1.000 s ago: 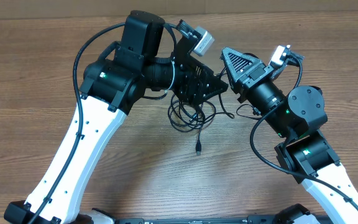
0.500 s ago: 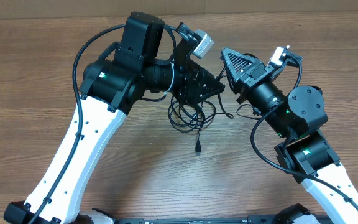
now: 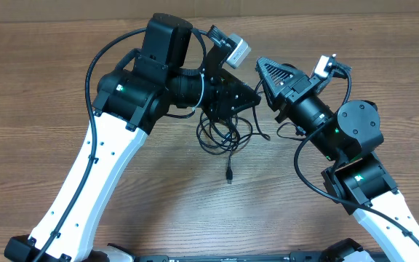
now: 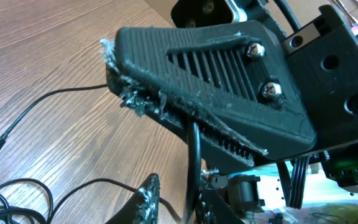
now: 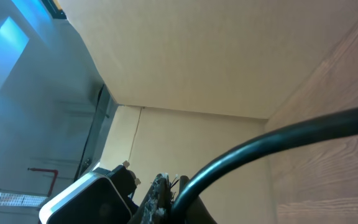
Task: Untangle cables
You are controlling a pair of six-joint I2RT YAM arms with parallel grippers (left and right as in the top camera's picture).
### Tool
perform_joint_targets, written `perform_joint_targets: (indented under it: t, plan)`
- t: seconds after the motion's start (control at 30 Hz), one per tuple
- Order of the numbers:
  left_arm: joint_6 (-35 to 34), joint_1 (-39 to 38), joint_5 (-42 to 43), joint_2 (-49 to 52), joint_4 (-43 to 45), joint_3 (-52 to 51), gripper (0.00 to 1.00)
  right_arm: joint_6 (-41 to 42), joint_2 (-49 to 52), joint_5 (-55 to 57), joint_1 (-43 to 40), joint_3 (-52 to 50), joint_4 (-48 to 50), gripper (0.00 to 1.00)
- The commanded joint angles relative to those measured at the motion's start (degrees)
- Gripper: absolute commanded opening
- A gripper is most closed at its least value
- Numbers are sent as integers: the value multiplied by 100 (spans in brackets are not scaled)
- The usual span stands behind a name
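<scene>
The cables (image 3: pixel 220 135) are thin black cords in a loose tangle on the wooden table between both arms, with one plug (image 3: pixel 229 175) trailing toward the front. My right gripper (image 3: pixel 260 67) is raised above the table and shut on one cable (image 5: pixel 278 137). In the left wrist view that cable (image 4: pixel 193 155) runs straight down from the right gripper (image 4: pixel 120 87) and passes between the fingers of my left gripper (image 4: pixel 178 202). The left gripper (image 3: pixel 253 100) is slightly open, with a gap beside the cord. Another cable (image 4: pixel 42 102) lies on the table.
The wooden table (image 3: pixel 64 87) extends to the left and the front. A cardboard-coloured wall (image 5: pixel 197 56) stands behind it. Thick black arm wires (image 3: pixel 100 58) loop over the left arm and beside the right arm.
The right gripper has shifted slightly left, toward the left gripper. The free plug on the table has crept a little to the left. The left arm has barely moved.
</scene>
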Motion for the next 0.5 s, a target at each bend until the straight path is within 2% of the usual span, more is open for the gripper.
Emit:
perform_joint_targets:
  t: [0.0, 0.07, 0.23, 0.47]
  plan:
    - [127, -11, 101, 2, 31, 9, 22, 28, -26, -52, -22, 116, 72, 4]
    - [129, -11, 208, 2, 55, 9, 25, 28, -26, -61, -22, 116, 72, 4]
    - [131, -11, 345, 2, 155, 9, 23, 28, -26, -94, -22, 116, 72, 4]
    - [131, -11, 299, 2, 151, 9, 11, 28, -26, -170, -22, 116, 72, 4]
